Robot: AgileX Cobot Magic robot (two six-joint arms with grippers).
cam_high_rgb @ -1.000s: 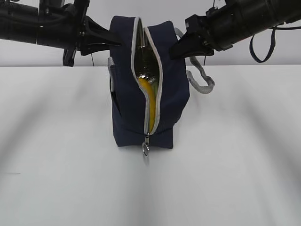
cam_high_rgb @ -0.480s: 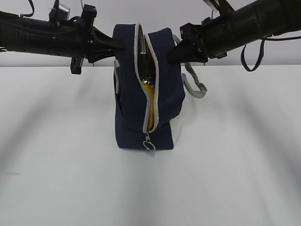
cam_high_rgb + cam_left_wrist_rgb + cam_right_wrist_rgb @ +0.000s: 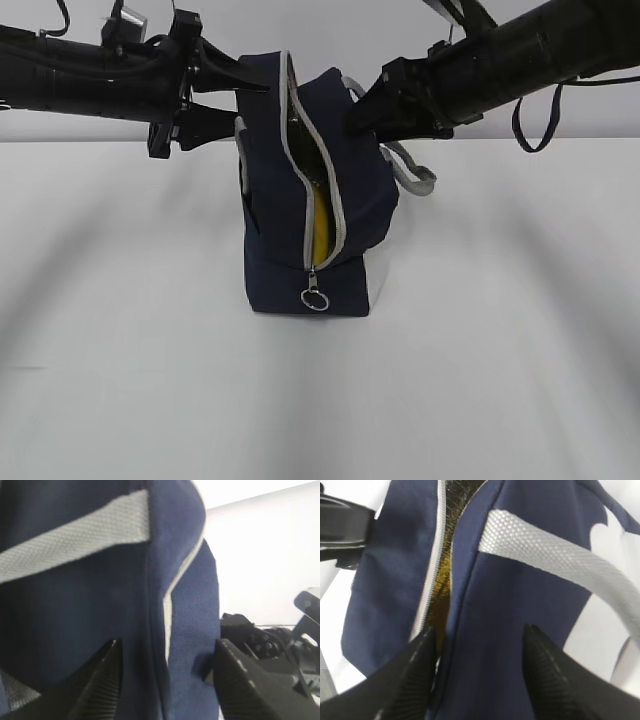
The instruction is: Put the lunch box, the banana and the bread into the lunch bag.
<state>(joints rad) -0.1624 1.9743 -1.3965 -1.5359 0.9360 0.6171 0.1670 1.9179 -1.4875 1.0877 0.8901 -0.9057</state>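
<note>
A plain white table (image 3: 120, 380) fills most of the exterior view, with a bare pale wall (image 3: 330, 30) behind it.

At the middle of the table stands the navy-blue lunch bag (image 3: 275, 255), upright on its end, its grey-trimmed zipper opening facing the camera. The top of the bag leans toward the left. The ring zipper pull (image 3: 315, 298) hangs low near the bag's base.

2 black arms come in from the upper corners. The left gripper (image 3: 250, 90) sits at the bag's upper left edge; in its wrist view the fingers (image 3: 100, 680) stand apart with navy fabric between them, not clamped. The right gripper (image 3: 352, 115) sits at the upper right side, its fingers (image 3: 415, 670) likewise apart astride the bag's fabric. A grey strap handle (image 3: 410, 170) droops beside the right gripper.

Through the open slit a strip of bright yellow shows, the banana (image 3: 321, 228), inside the bag. The rest of the interior is dark; in the right wrist view only a sliver of foil lining (image 3: 455, 495) is visible. The lunch box and the bread cannot be made out.
</note>
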